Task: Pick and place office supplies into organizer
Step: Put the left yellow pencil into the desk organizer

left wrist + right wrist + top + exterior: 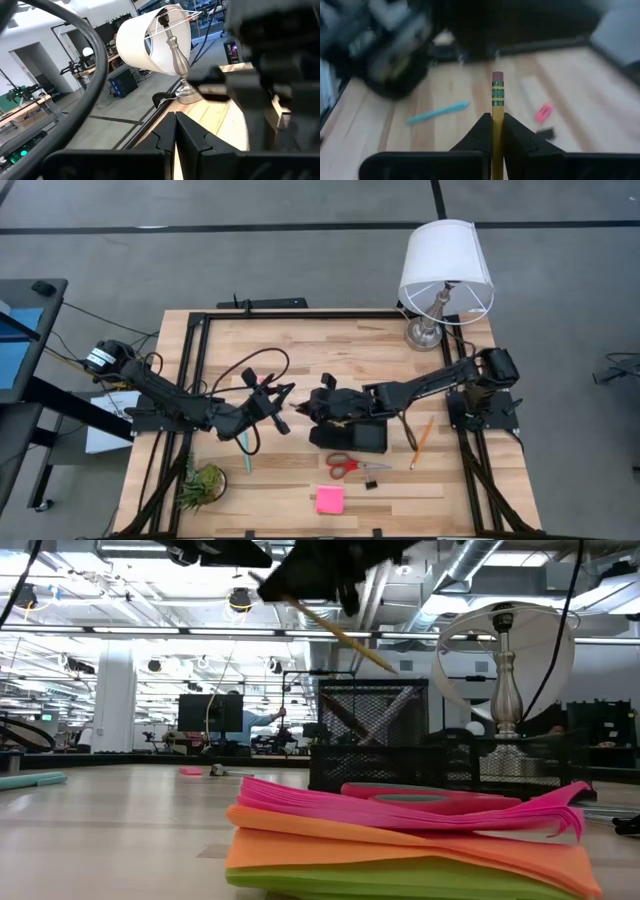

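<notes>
Yellow pencil [497, 107] being clamped in the right pincer [493, 127], raised over the desk [300, 340] just beside the black organizer [350, 438], eraser end leading, long axis along the fingers | left pincer [175, 131] closing together, empty | remaining loose: scissors [355, 467], pink pad [330, 499], teal pen [437, 113], orange pencil [421, 442], eraser [543, 113].

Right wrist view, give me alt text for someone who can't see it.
The right gripper is shut on a yellow pencil, eraser end pointing away, above the wooden table. Beyond lie a teal pen and a pink eraser.
</notes>
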Motion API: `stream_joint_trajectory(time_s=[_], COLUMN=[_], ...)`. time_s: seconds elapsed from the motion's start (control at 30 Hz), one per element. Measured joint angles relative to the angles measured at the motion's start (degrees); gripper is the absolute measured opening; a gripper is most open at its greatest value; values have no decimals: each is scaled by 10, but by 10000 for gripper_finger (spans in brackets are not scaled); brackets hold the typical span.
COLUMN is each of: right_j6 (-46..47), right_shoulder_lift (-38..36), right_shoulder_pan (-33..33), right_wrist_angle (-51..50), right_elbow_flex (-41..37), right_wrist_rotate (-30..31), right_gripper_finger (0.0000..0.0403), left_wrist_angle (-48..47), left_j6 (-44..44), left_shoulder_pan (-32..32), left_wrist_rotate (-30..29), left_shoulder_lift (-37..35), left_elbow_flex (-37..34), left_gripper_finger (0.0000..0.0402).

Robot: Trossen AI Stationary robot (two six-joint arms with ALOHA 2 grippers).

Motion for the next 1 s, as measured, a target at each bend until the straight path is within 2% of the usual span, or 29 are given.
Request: stream_joint_trajectory(time_s=[0.1,0.2,0.4,0.57,0.73,1.0], right_j6=[-14,-24,-38,-40,-41,-46], right_shoulder_lift=[-2,5,7,7,7,7], right_shoulder_pan=[13,22,27,24,25,24], right_wrist_angle=[48,102,233,340,342,350], right_elbow_flex=[-4,-27,-104,-154,-187,-197], right_wrist_rotate=[47,69,148,161,215,219], right_gripper_finger=[21,18,14,18,14,19], left_wrist_angle=[0,0,0,0,0,0], left_j6=[1,2,21,24,24,23], left_shoulder_pan=[-10,-22,-46,-62,-71,-73], left_wrist_rotate=[-19,-43,-70,-86,-99,-101], left_shoulder_lift=[0,0,0,0,0,0], left_elbow_flex=[0,0,0,0,0,0], left_gripper_finger=[0,0,0,0,0,0])
